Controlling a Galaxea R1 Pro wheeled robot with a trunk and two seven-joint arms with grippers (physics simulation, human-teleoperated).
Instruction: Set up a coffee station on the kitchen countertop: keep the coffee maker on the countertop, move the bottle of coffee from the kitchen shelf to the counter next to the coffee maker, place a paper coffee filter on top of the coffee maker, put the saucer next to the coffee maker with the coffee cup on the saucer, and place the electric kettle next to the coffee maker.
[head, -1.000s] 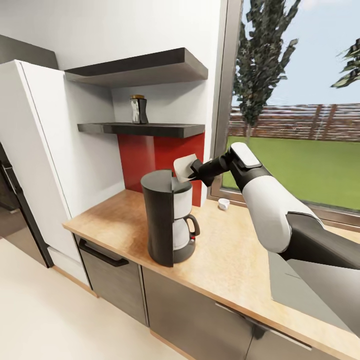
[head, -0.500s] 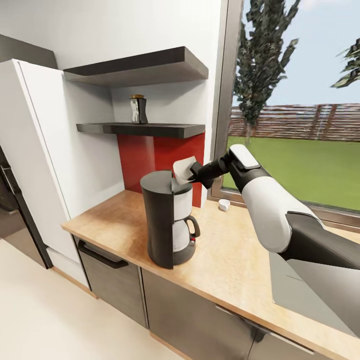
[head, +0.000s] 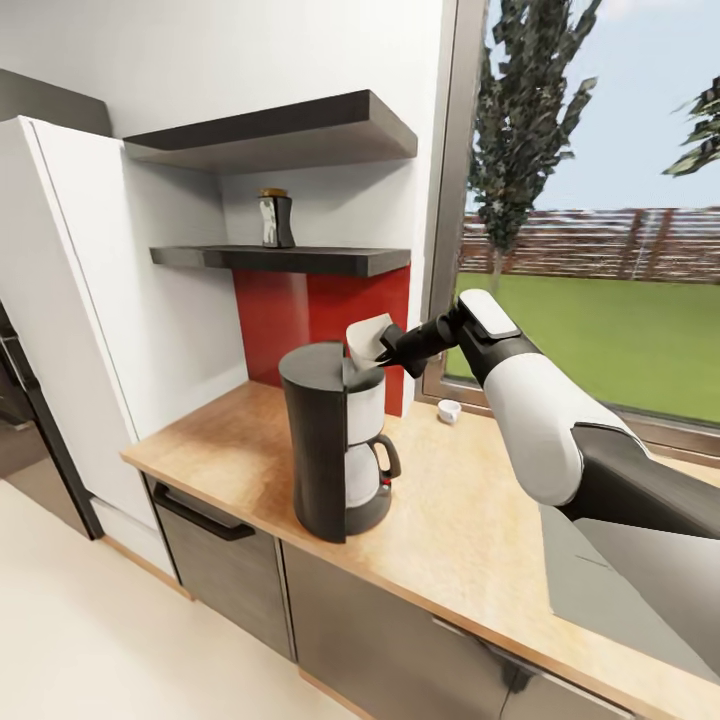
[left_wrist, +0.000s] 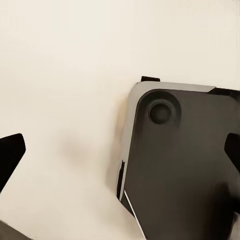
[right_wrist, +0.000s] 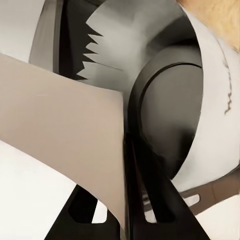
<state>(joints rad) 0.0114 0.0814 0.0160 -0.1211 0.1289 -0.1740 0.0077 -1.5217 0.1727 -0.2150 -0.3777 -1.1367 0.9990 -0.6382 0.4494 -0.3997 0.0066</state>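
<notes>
Your right gripper (head: 384, 345) pinches the filter (head: 366, 337) just over the coffee maker (head: 335, 440), poised so it drops on top.

- At the upper left of the head view we see a white wall (head: 250, 60) with two dark floating shelves (head: 290, 135), one above the other.
- Below the lower shelf sits a red panel (head: 300, 315).
- At left stands a tall white cabinet (head: 70, 300).
- A wooden countertop (head: 450, 520) runs from centre toward the lower right, over dark cabinet fronts (head: 390, 640) with a black handle (head: 200, 515).
- The floor (head: 100, 640) at lower left is pale cream.
- We see a large window (head: 600, 200) filling the right, showing a tree (head: 520, 110), green lawn (head: 620, 340), a wooden fence (head: 600, 245) and bright sky.
</notes>
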